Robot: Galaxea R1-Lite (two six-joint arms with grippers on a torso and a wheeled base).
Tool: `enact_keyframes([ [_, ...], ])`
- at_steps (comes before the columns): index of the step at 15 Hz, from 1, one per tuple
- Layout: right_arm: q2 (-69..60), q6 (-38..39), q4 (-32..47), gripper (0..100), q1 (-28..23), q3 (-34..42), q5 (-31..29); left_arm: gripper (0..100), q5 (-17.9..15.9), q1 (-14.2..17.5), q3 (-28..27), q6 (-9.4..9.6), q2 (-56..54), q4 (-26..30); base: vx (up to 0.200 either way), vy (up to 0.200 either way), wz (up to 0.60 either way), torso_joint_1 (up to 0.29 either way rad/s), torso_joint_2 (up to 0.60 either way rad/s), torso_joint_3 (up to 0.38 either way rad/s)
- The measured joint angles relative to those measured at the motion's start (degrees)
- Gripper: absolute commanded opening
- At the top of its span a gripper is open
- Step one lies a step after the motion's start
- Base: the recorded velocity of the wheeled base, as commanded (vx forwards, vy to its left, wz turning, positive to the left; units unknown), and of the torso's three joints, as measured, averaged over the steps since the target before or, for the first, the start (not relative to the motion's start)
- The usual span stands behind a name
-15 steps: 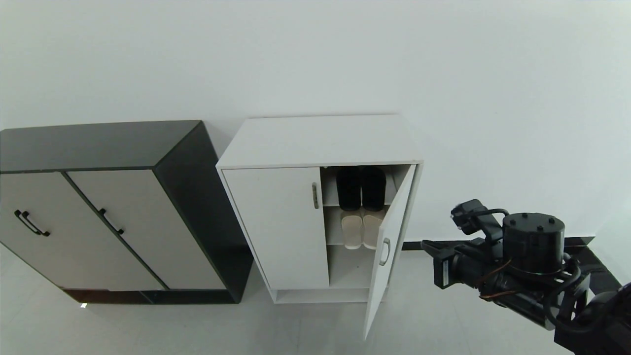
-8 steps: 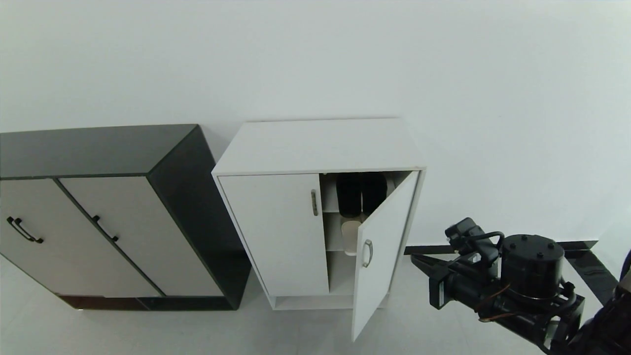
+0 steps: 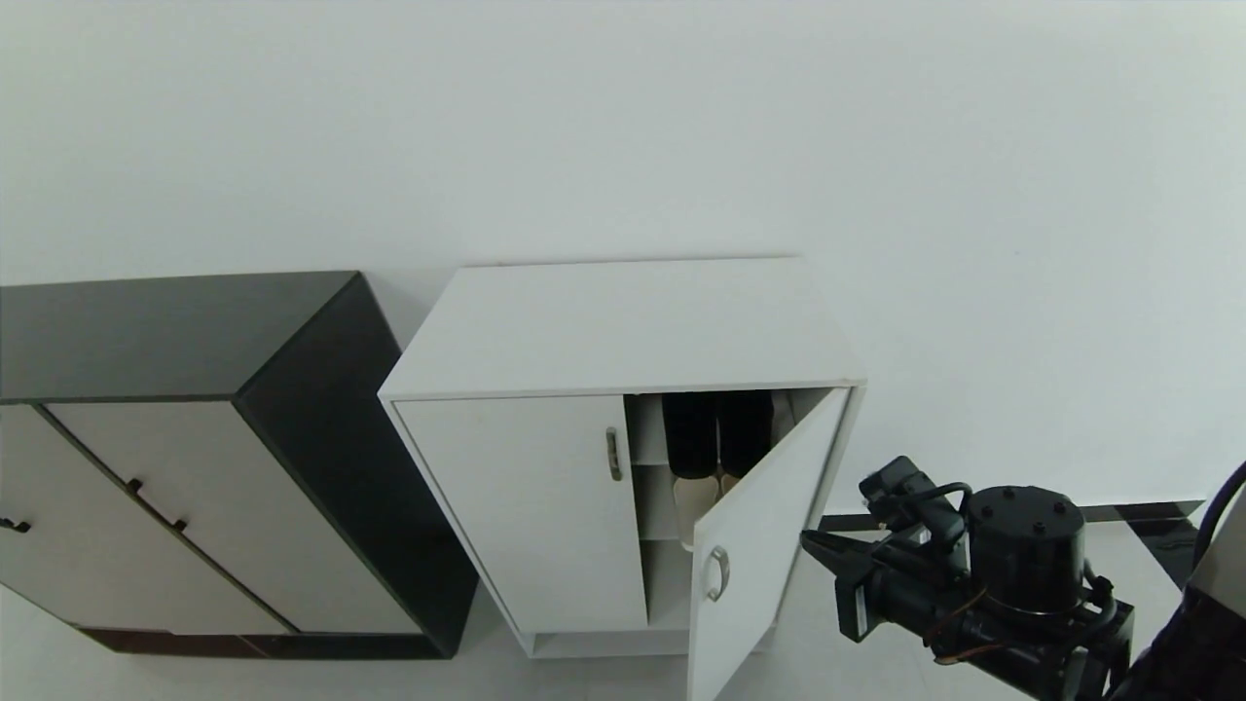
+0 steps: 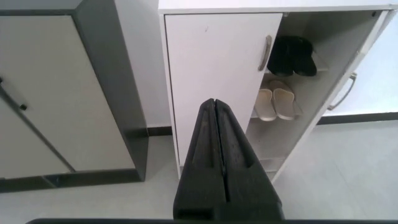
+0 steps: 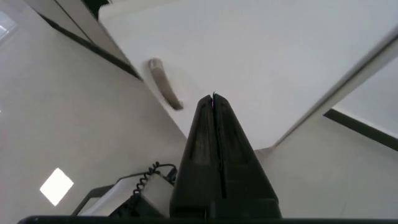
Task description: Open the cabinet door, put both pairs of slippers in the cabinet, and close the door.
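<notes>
The white cabinet (image 3: 623, 326) has its left door closed and its right door (image 3: 754, 545) standing partly open. Black slippers (image 3: 715, 433) sit on the top shelf, with beige slippers (image 3: 693, 498) on the shelf below, half hidden by the door. My right gripper (image 3: 808, 540) is shut, its tip at the door's outer face, to the right of the handle (image 3: 717, 573). In the right wrist view the shut gripper (image 5: 213, 99) points at the white door near the handle (image 5: 165, 92). My left gripper (image 4: 214, 102) is shut and empty, held back from the cabinet front, with both pairs (image 4: 292, 56) (image 4: 277, 102) beyond it.
A black cabinet with grey doors (image 3: 195, 389) stands right next to the white one on its left. A white wall rises behind both. Light floor (image 4: 336, 162) lies in front, with a dark baseboard strip (image 3: 1139, 511) at the right.
The right door has swung further toward closed, covering more of the slippers. My right gripper has followed it to the left. The head view has shifted, so both cabinets appear lower.
</notes>
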Motion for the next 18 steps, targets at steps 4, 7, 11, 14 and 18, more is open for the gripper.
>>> enact_keyframes([
  [4, 1.3, 0.1, -0.1, 0, 1.0, -0.4, 0.0, 0, 0.1, 0.1, 0.0, 0.05, 0.0, 0.0, 0.0, 0.0, 0.0, 0.0, 0.0, 0.0],
  [7, 3.2, 0.4, -0.1, 0, 1.1, -2.9, 0.0, 0, 0.0, 0.0, 0.0, 0.06, 0.0, 0.0, 0.0, 0.0, 0.0, 0.0, 0.0, 0.0],
  [11, 6.5, 0.7, -0.2, 0, 0.7, -6.8, 0.0, 0, 0.1, 0.0, 0.0, 0.06, 0.0, 0.0, 0.0, 0.0, 0.0, 0.0, 0.0, 0.0],
  [14, 9.2, 1.5, -0.2, 0, 0.3, -10.6, 0.0, 0, 0.1, 0.1, 0.0, 0.06, 0.0, 0.0, 0.0, 0.0, 0.0, 0.0, 0.0, 0.0],
  [18, 13.0, 1.5, 0.1, 0, -0.1, -16.7, -0.1, 0, 0.1, 0.0, 0.0, 0.06, 0.0, 0.0, 0.0, 0.0, 0.0, 0.0, 0.0, 0.0],
])
